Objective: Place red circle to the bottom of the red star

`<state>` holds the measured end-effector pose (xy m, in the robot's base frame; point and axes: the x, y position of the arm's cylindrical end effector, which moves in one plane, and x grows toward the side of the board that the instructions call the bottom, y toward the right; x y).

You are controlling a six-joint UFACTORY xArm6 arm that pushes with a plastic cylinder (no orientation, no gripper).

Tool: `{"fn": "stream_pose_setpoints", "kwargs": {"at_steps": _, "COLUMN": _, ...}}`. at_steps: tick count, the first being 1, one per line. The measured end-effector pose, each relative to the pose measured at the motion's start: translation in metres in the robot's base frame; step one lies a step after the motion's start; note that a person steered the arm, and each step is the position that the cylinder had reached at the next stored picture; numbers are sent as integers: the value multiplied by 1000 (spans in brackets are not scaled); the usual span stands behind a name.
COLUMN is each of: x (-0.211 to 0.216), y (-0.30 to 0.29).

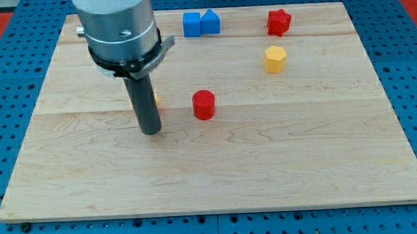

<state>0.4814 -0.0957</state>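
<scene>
No claw on this rig, so nothing opens, shuts or holds; just a rod, and my tip (pixel 151 131) rests on the counter (pixel 218 173), apart from every block. Red circle (pixel 204 104) sits to the tip's right, w/ a clear gap between, near the counter's middle. Red star (pixel 278 21) is well apart, toward the view's top right, yellow hexagon (pixel 275 59) just below it. Something yellow peeks out behind the rod, shape can't tell. Circle looks small, light, stiff; prob. slides easily but its round side may slip off the tip, so push contact should be on its left side, square on centre. Hexagon occupies the spot under the star, collision risk.
</scene>
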Motion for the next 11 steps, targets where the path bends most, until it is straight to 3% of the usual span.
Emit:
{"fn": "stream_pose_setpoints", "kwargs": {"at_steps": 1, "x": 2, "y": 32}}
{"fn": "stream_pose_setpoints", "kwargs": {"at_steps": 3, "x": -72, "y": 84}}
{"fn": "stream_pose_setpoints", "kwargs": {"at_steps": 4, "x": -42, "y": 61}}
{"fn": "stream_pose_setpoints", "kwargs": {"at_steps": 6, "x": -3, "y": 106}}
{"fn": "stream_pose_setpoints", "kwargs": {"at_steps": 7, "x": -16, "y": 145}}
{"fn": "stream_pose_setpoints", "kwargs": {"at_steps": 8, "x": -49, "y": 135}}
{"fn": "stream_pose_setpoints", "kwargs": {"at_steps": 9, "x": -53, "y": 144}}
{"fn": "stream_pose_setpoints", "kwargs": {"at_steps": 10, "x": -20, "y": 149}}
{"fn": "stream_pose_setpoints", "kwargs": {"at_steps": 11, "x": -15, "y": 92}}
